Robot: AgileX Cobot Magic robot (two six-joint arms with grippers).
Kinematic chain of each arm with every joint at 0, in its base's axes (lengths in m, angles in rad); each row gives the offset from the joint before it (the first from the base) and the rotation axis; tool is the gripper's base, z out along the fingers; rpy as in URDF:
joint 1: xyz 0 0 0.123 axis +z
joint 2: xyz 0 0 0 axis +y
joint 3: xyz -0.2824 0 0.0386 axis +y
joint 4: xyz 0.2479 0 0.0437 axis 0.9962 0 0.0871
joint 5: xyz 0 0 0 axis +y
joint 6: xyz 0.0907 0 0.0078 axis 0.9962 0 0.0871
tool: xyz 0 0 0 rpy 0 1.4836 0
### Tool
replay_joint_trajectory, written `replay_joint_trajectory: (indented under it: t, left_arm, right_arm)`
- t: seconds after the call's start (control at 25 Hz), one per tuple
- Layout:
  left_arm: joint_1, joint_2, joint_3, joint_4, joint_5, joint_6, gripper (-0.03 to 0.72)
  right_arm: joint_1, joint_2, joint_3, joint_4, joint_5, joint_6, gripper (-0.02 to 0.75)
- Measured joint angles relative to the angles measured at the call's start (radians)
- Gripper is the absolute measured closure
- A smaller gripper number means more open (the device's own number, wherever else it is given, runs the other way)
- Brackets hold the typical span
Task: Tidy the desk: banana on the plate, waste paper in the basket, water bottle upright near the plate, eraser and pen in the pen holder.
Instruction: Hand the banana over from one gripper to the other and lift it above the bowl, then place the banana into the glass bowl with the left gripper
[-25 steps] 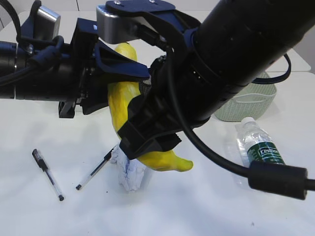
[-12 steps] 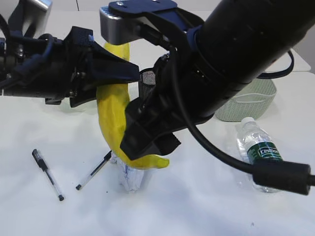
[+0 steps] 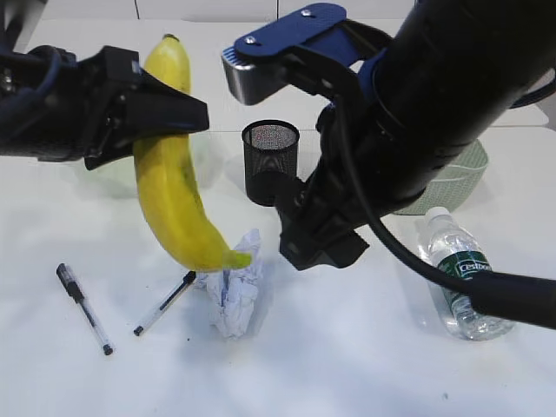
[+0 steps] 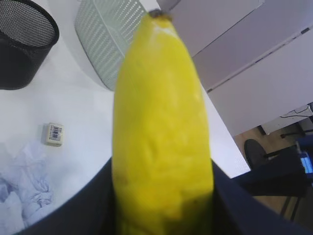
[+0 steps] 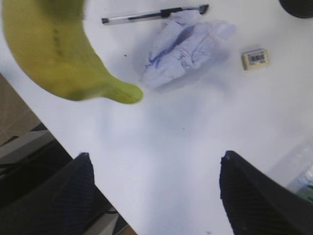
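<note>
**Banana lifted above the desk, right gripper wide and empty**

From my remote station, reading left to right. Two pens lie on the desk: one at far left, another nearer the middle, its top end just beside the waste paper. My left gripper pinches the banana across its upper part; the fruit hangs nearly upright in the air, its lower tip above the waste paper. Behind stands the pen holder, upright. My right gripper hovers over bare desk with its fingers spread wide, holding nothing. The eraser lies flat beside the waste paper, hidden from the exterior view. The basket sits behind the right arm. The water bottle lies on its side at far right.
</note>
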Motion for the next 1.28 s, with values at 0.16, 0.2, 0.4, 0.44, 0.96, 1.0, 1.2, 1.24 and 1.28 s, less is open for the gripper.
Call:
replay_joint_trajectory:
  t: [0.16,0.2,0.4,0.44,0.96,1.0,1.2,1.24,1.28]
  left_arm:
    - [0.127,0.000,0.000,0.041,0.031,-0.025,0.381]
    - [0.160,0.000,0.000,0.057,0.051,-0.029,0.381]
    - [0.332,0.000,0.000,0.157,0.152,-0.054,0.381]
    - [0.353,0.000,0.000,0.186,0.162,-0.056,0.381]
    - [0.380,0.002,-0.160,0.638,0.179,-0.258,0.381]
    - [0.380,0.007,-0.180,0.685,0.183,-0.297,0.381]
    - [0.380,0.069,-0.260,0.839,0.198,-0.440,0.381]
    - [0.380,0.081,-0.265,0.839,0.191,-0.451,0.381]
    - [0.380,0.094,-0.273,0.834,0.180,-0.461,0.381]
  right_arm:
    - [-0.002,0.000,0.000,-0.083,0.022,0.010,0.147]
    - [-0.006,0.000,0.000,-0.090,0.022,0.012,0.147]
    - [-0.085,0.000,0.000,-0.092,0.024,0.015,0.147]
    - [-0.113,0.000,0.000,-0.092,0.026,0.015,0.147]
    - [-0.341,-0.002,0.095,0.060,0.088,-0.047,0.148]
    - [-0.341,-0.002,0.112,0.079,0.084,-0.049,0.148]
    - [-0.341,-0.002,0.139,0.105,0.060,-0.058,0.148]
    - [-0.341,-0.002,0.139,0.105,0.058,-0.058,0.148]
    - [-0.341,-0.002,0.139,0.106,0.053,-0.062,0.148]
